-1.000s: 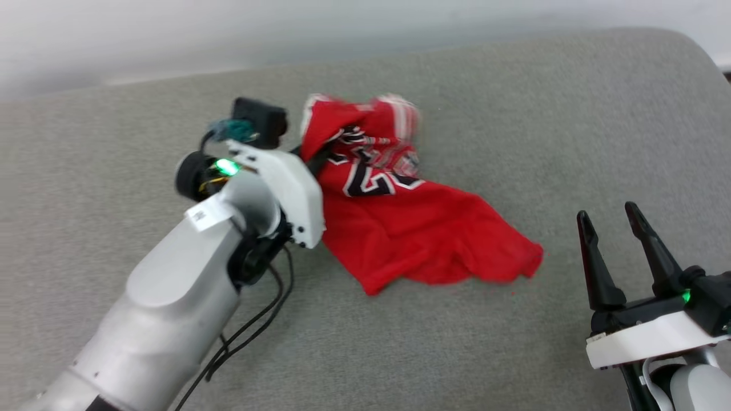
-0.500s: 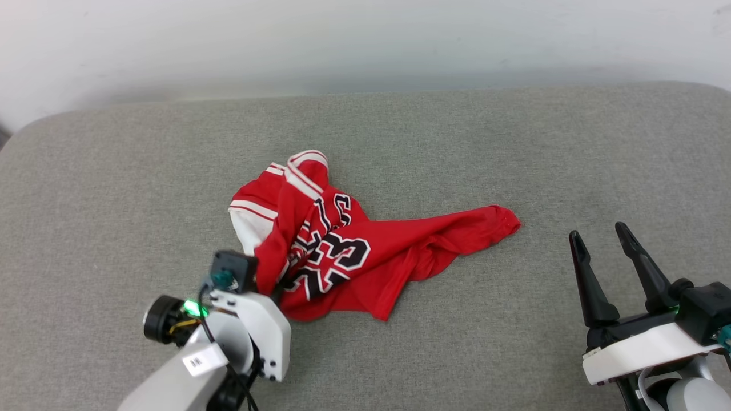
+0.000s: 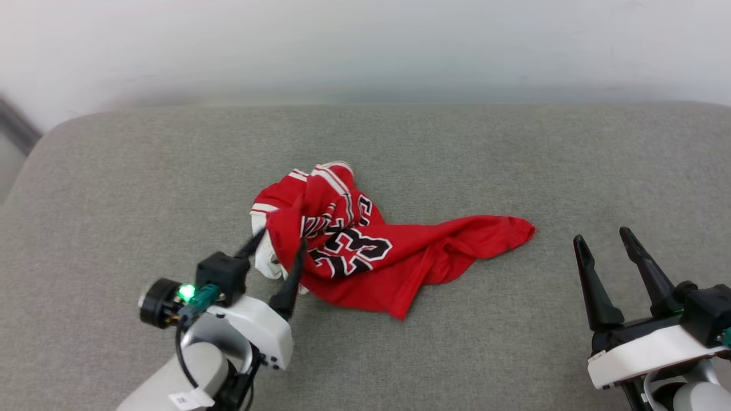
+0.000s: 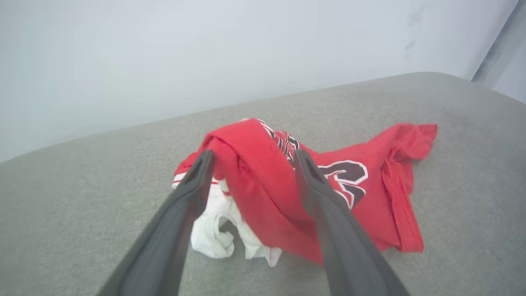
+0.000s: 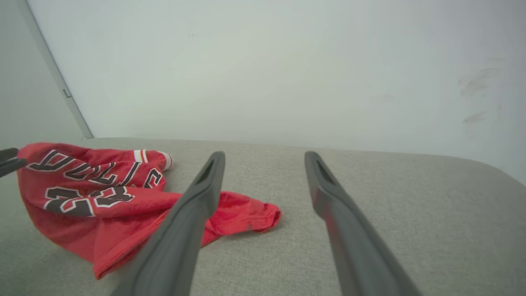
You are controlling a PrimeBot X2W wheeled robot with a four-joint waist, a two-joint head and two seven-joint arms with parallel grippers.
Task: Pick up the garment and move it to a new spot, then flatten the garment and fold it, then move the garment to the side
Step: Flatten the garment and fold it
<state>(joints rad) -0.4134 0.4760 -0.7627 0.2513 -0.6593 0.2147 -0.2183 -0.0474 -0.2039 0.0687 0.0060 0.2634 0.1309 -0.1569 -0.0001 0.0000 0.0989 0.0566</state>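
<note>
1. The garment [image 3: 365,271] is a red jersey T-shirt. It lies crumpled on the grey fabric-covered worktop [image 3: 514,354], near the middle and a little toward the robot's left side.
2. The left part of the garment is heaped up in folds. A black number print [image 3: 354,251] with white outline faces upward there, and it is partly creased.
3. A red-and-white striped trim [image 3: 328,174] shows at the far edge of the heap, and a white sleeve [image 3: 265,257] hangs out at the near left edge.
4. From the heap a long red tail of cloth stretches flat toward the right, and it ends in a rounded corner.
5. The left gripper [image 3: 278,242] is at the left edge of the garment, just beside the white sleeve. Its fingers [image 3: 291,279] are spread wide apart.
6. In the left wrist view a raised red fold of the garment [image 4: 254,185] stands between the two fingers of the left gripper [image 4: 253,154]. The fold is not pinched, since the fingers are released. I cannot tell whether the cloth touches their inner sides.
7. The right gripper [image 3: 602,236] is low on the right side, over bare worktop and well apart from the garment. Its fingers [image 3: 594,285] are also released, and nothing is between them.
8. In the right wrist view the garment [image 5: 115,222] lies to the left, beyond the right gripper [image 5: 265,154].
9. A pale wall [image 3: 365,45] rises behind the far edge of the worktop.
</note>
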